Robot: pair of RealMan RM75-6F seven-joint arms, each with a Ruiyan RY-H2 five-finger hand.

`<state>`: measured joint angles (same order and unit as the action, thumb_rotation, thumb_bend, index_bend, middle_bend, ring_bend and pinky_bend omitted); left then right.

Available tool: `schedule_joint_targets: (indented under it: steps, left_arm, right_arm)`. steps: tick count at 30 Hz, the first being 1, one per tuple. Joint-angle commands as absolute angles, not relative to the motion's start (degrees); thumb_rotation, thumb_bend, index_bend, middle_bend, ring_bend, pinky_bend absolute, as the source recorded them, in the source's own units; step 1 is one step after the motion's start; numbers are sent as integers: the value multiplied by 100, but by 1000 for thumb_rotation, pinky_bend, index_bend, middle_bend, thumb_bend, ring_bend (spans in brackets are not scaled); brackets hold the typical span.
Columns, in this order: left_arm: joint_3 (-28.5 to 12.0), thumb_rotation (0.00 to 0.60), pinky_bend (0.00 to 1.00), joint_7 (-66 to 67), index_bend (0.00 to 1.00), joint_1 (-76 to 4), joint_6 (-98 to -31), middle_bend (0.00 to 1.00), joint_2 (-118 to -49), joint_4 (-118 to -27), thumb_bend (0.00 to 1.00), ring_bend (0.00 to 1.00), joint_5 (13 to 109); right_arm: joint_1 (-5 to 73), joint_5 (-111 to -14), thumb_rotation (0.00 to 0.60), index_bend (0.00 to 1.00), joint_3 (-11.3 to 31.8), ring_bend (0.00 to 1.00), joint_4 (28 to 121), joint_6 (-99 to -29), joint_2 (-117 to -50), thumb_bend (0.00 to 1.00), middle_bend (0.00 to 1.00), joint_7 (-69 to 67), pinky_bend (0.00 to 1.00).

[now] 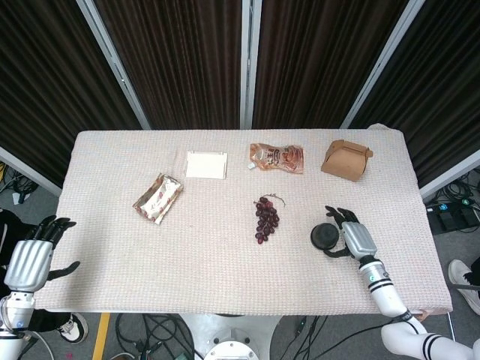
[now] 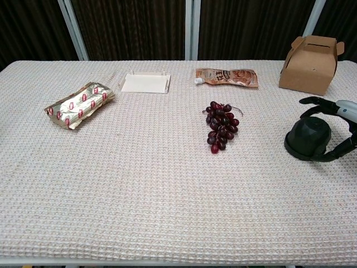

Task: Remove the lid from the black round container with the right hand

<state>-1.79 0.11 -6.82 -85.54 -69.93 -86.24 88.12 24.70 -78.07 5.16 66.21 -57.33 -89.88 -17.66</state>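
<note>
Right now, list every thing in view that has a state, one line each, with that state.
black round container: upright on the table, lid on.
right hand: beside the container, fingers spread above it, not gripping.
left hand: off the table's left edge, fingers apart, holding nothing.
cardboard box: closed.
brown pouch: lying flat, cap on.
foil packet: lying flat, sealed.
</note>
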Motion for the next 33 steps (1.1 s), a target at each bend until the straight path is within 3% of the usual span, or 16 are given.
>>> schedule_joint_targets:
  steps: [1,16,33]
  left_arm:
    - [-185,600,279,34,239,-688,-8541,194,-6996,-8643,36,125,8799]
    - [-183,600,279,18,239,-685,-8543,194,-6982,-8640,36,125,8799]
    - [-196,600,279,72,239,-711,-8540,194,-6975,-8696,35,125,8822]
  right_arm:
    - [2451,-7829,600,24,553,0,6678,-5819,-8947,0,181,-1765,0]
    - [2402,-7826,600,352,661,7,6614,-6104,-9097,52,417,-1703,0]
    - [2145,-7872,600,377,910,26,6958,-6797,-8615,60,439,-2114,0]
